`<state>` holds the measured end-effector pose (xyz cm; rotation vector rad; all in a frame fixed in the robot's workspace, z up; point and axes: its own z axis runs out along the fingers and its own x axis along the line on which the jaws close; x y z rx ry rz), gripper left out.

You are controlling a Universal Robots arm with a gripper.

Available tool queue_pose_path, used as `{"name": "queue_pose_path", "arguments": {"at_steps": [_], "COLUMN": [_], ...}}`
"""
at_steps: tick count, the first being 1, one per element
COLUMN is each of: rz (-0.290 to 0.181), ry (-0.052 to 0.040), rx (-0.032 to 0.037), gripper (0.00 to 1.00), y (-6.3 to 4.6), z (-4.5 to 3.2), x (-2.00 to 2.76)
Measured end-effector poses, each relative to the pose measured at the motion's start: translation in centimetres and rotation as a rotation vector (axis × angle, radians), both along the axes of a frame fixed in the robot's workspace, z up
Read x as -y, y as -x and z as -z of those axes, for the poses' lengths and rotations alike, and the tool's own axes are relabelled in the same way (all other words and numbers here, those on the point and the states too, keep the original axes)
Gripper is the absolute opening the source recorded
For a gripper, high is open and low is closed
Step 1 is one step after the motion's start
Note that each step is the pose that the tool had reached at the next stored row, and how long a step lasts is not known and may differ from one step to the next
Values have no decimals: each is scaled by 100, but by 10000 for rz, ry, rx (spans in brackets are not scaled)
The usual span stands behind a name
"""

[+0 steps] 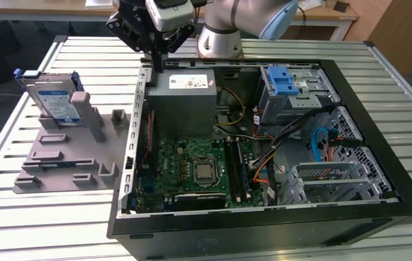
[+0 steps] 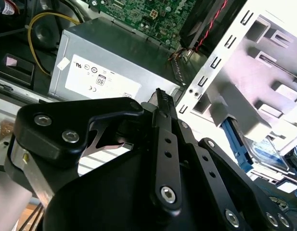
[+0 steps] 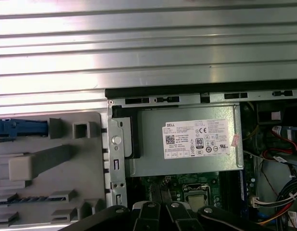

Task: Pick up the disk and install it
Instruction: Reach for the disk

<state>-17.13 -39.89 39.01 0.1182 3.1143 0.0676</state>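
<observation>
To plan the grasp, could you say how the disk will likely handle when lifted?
The disk is a flat metal slab, probably stiff and fairly heavy. It stands on edge in the grey holder, so a nudge might tip it.

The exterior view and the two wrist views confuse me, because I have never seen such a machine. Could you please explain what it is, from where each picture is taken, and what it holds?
It is a robot arm with a black gripper at its end. The exterior view comes from a camera off the arm. Both wrist views come from cameras riding near the gripper and looking past it. On the slatted metal table lies an open computer case. The gripper hangs over the case's edge, near the grey box inside, with its fingers closed on nothing. At the exterior view's left, a grey holder carries the disk, standing upright and not yet picked up.
</observation>
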Motion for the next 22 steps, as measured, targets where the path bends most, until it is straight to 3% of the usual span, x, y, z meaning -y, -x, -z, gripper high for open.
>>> {"name": "queue_pose_path", "arguments": {"at_steps": [22], "rz": [0], "ry": [0], "rx": [-52], "gripper": [11], "y": [126], "z": [19], "x": [0]}}
